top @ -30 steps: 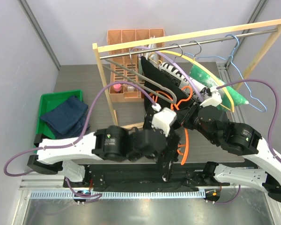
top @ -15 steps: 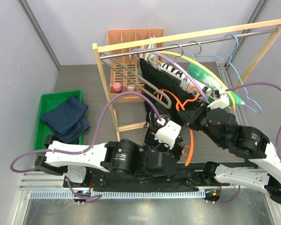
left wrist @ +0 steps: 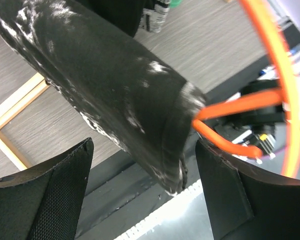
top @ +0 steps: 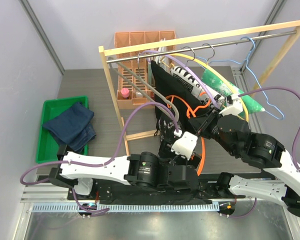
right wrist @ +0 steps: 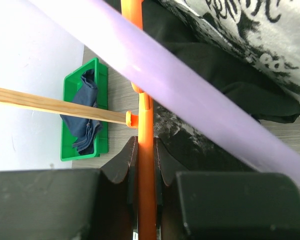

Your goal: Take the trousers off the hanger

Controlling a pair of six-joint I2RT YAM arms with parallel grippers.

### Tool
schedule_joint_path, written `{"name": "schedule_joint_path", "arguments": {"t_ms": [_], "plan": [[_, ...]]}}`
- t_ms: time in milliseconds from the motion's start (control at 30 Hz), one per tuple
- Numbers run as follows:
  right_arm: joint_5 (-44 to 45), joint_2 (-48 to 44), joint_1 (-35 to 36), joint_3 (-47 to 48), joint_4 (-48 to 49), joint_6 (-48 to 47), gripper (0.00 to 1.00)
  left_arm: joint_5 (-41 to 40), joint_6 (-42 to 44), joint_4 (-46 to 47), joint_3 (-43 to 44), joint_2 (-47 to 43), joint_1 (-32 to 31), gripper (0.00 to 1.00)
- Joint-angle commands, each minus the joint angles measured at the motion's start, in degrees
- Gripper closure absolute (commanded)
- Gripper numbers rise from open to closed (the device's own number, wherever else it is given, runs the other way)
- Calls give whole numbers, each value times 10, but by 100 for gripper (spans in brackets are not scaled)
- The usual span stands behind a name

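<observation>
The black white-speckled trousers [top: 165,125] hang over the orange hanger [top: 196,107] under the rail. In the left wrist view their folded end [left wrist: 120,90] lies between my left gripper's [left wrist: 144,150] wide-open fingers and touches neither; the orange hanger [left wrist: 240,105] shows to the right. My right gripper [right wrist: 146,150] is shut on the hanger's orange bar [right wrist: 145,100], with the speckled cloth [right wrist: 190,140] beside it. In the top view the right gripper [top: 205,121] is at the hanger's right side. The navy trousers [top: 70,125] lie in the green tray [top: 50,107].
A wooden rack [top: 112,90] with a metal rail [top: 200,46] carries a plain black garment [top: 165,80], a black-and-white lettered cloth [top: 187,80], a green garment [top: 225,87] and several bare hangers. An orange compartment box [top: 140,42] stands behind. Purple cables loop over both arms.
My left wrist has moved down, at the folded end of the speckled trousers. The right gripper has kept its hold on the orange hanger, which has swayed a little.
</observation>
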Motion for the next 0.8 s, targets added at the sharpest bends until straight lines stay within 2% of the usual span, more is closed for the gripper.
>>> {"name": "schedule_joint_path", "arguments": {"t_ms": [0, 300, 400, 500, 533, 633, 700, 733, 767], "plan": [[24, -9, 1, 16, 90, 26, 99, -43, -38, 18, -9, 6, 20, 18], [23, -13, 1, 14, 88, 26, 99, -44, -42, 44, -26, 11, 45, 21], [19, -16, 1, 13, 87, 28, 99, -53, -59, 39, -42, 6, 57, 23], [15, -16, 1, 12, 88, 33, 99, -67, -66, 38, -61, -3, 65, 31], [11, -16, 1, 10, 88, 33, 99, -67, -63, 51, -67, -10, 67, 41], [4, -17, 1, 5, 93, 35, 99, -65, -33, 92, -86, -21, 73, 63], [3, -20, 1, 1, 95, 37, 99, -68, -22, 98, -84, -22, 73, 71], [3, -21, 1, -3, 95, 37, 99, -71, -17, 96, -82, -22, 73, 83], [3, -21, 1, -5, 95, 36, 99, -72, -13, 95, -78, -23, 73, 88]]}}
